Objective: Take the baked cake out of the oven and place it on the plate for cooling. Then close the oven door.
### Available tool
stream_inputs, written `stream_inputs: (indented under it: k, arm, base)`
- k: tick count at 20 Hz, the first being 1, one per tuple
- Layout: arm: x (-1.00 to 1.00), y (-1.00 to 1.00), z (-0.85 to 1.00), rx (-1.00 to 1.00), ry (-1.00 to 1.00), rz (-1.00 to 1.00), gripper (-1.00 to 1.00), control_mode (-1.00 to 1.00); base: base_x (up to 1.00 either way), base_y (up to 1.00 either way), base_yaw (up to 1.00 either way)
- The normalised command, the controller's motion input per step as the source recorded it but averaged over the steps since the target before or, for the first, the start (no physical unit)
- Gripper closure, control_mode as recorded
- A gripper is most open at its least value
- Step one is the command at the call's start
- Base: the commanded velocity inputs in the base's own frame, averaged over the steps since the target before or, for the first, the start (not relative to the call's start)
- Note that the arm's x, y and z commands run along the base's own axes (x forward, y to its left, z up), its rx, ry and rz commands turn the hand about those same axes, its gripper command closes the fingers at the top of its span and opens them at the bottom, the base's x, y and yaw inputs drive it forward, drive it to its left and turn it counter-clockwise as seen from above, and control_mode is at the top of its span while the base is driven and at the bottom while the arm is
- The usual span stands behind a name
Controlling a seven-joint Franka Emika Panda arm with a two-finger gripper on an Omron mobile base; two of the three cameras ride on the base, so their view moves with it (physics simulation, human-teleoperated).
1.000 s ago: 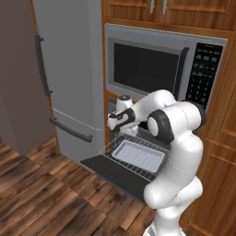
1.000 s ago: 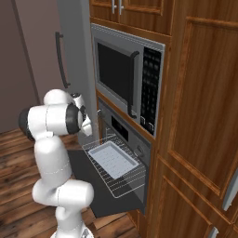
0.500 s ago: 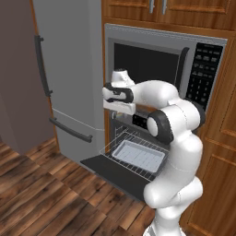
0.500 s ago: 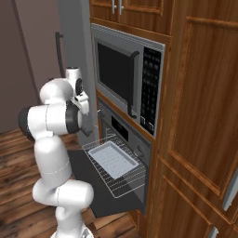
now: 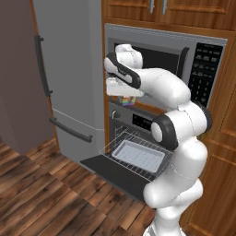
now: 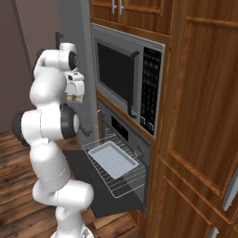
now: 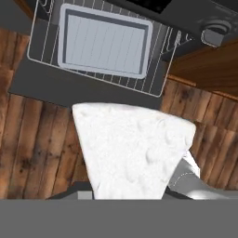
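My gripper (image 5: 122, 93) is raised in front of the microwave and is shut on the cake (image 5: 125, 100), a white-frosted wedge with rainbow layers, also seen as the cake (image 6: 73, 99). In the hand view the cake (image 7: 132, 148) hides the fingertips. Far below, the oven door (image 5: 115, 173) lies dropped open. The wire rack (image 5: 120, 146) is pulled out over it and carries an empty grey tray (image 5: 138, 155). The oven (image 6: 126, 135) sits under the microwave with its control strip showing. The plate is out of view.
The silver microwave (image 5: 184, 57) with its keypad is right behind the hand. A grey fridge (image 5: 69, 78) with bar handles stands to the left. Wooden cabinets (image 6: 200, 107) run along the right. Wood floor (image 5: 41, 184) lies in front of the open door.
The arm has swung up from rack height to microwave height, carrying the cake with it. The tray, rack and oven door have not moved.
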Motion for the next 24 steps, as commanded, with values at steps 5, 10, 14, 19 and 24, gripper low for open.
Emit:
stream_inputs:
  k: [5, 10, 14, 19, 24]
  arm:
    - [-1.00, -0.64, 0.39, 0.03, -0.19, 0.04, 1.00, -1.00]
    - [-1.00, -0.79, 0.00, 0.08, -0.49, 0.04, 1.00, -1.00]
    - [-1.00, -0.29, 0.00, 0.03, -0.41, 0.13, 1.00, -1.00]
    - [-0.98, 0.07, 0.35, -0.08, -0.03, 0.21, 1.00, -1.00]
    - [-0.41, 0.03, 0.42, -0.17, 0.23, 0.18, 1.00, -1.00]
  base:
    - [0.00, 0.00, 0.00]
    - [0.00, 0.00, 0.00]
    - [0.00, 0.00, 0.00]
    - [0.00, 0.00, 0.00]
    - [0.00, 0.00, 0.00]
